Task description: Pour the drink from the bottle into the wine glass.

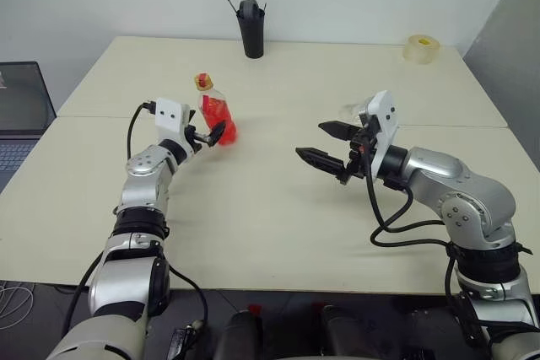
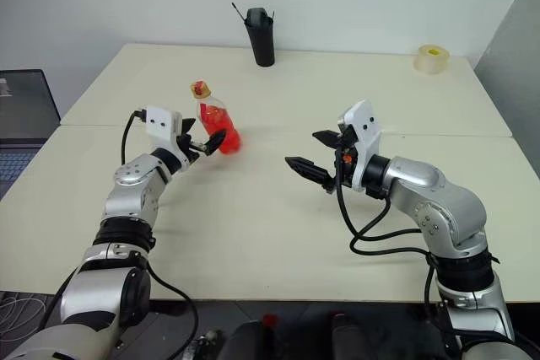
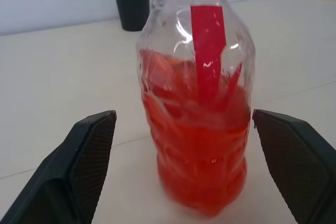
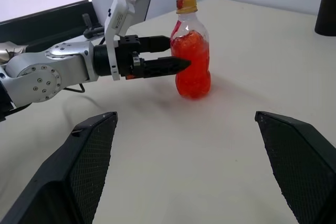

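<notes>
The bottle (image 1: 216,112) leans to one side left of the table's middle, clear plastic with a tan cap and the red drink (image 3: 202,156) filling its lower body. My left gripper (image 1: 212,132) is open and level, with one finger on each side of the bottle's lower half; its pads (image 3: 89,150) stand apart from the plastic. My right gripper (image 1: 314,142) is open over the table's middle, pointing toward the bottle with nothing between its fingers. The wine glass (image 1: 353,110) shows as a clear bowl just behind the right wrist, mostly hidden by it.
A tall black cup (image 1: 251,29) stands at the table's far edge, and a tape roll (image 1: 422,48) sits at the far right corner. A laptop (image 1: 21,115) lies off the table's left side. A seam (image 1: 287,120) crosses the table.
</notes>
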Controlling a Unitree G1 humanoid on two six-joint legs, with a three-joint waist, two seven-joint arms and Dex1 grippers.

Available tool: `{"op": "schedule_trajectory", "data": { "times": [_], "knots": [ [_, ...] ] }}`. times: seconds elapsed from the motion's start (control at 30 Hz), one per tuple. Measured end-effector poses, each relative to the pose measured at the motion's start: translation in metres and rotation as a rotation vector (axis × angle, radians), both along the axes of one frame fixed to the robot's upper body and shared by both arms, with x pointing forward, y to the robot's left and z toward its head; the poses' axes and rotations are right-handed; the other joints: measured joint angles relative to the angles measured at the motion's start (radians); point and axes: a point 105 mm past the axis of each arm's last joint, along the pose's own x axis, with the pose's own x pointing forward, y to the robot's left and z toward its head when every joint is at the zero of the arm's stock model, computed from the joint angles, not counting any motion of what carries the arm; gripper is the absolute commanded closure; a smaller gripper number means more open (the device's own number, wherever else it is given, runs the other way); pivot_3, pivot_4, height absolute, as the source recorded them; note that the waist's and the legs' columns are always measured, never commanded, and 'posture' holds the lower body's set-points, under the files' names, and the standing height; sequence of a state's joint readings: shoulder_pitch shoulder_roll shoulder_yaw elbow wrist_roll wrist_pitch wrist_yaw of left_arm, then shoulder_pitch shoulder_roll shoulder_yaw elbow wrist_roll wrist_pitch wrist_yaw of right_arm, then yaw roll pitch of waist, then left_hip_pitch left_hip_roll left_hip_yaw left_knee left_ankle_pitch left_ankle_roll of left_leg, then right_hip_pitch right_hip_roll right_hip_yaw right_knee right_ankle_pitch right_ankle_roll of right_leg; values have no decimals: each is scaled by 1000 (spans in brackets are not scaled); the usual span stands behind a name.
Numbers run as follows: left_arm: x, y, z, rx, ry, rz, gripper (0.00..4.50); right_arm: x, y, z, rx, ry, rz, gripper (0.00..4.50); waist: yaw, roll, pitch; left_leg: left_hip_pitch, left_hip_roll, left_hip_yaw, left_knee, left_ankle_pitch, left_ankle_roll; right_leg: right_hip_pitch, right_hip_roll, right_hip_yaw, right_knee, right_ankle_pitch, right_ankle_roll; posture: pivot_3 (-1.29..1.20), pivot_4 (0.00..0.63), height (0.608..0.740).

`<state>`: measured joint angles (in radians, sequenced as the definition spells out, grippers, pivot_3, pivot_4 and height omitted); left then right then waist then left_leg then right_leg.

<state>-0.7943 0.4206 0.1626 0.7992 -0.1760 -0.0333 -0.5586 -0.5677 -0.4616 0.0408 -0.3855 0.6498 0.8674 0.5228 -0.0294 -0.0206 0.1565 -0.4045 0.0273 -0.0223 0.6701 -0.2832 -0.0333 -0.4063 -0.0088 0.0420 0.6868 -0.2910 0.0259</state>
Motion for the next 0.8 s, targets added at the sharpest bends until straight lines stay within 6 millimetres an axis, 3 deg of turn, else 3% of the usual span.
{"op": "schedule_trajectory", "data": {
  "times": [0.27, 0.5, 0.7, 0.8],
  "knots": [
    [6, -8, -5, 4, 6, -5, 45, 0, 1, 1, 3, -2, 0, 0, -3, 0, 0, 0, 0, 0, 0, 0, 0, 0, 1, 0, 1, 0, 0, 0, 150, 740],
    [17, -4, 2, 12, -24, 77, 45, 0, 1, 1, 4, -2, -1, 0, -2, 0, 0, 0, -1, 0, 0, 0, 1, 0, 1, 0, 1, 0, 0, 0, 150, 740],
    [18, -22, -10, -22, -12, 41, 45, 0, 1, 1, 3, -3, 2, 0, -2, 0, 0, 0, -1, 0, 1, 0, 0, 0, 1, 0, 1, 0, 0, 0, 150, 740],
    [20, -20, -13, -36, -4, 70, 659, 0, 1, 2, -2, -2, 2, 0, -3, 0, 0, 0, -1, 0, 1, 0, 0, -1, 1, -1, 1, 0, 0, 0, 150, 740]
  ]
}}
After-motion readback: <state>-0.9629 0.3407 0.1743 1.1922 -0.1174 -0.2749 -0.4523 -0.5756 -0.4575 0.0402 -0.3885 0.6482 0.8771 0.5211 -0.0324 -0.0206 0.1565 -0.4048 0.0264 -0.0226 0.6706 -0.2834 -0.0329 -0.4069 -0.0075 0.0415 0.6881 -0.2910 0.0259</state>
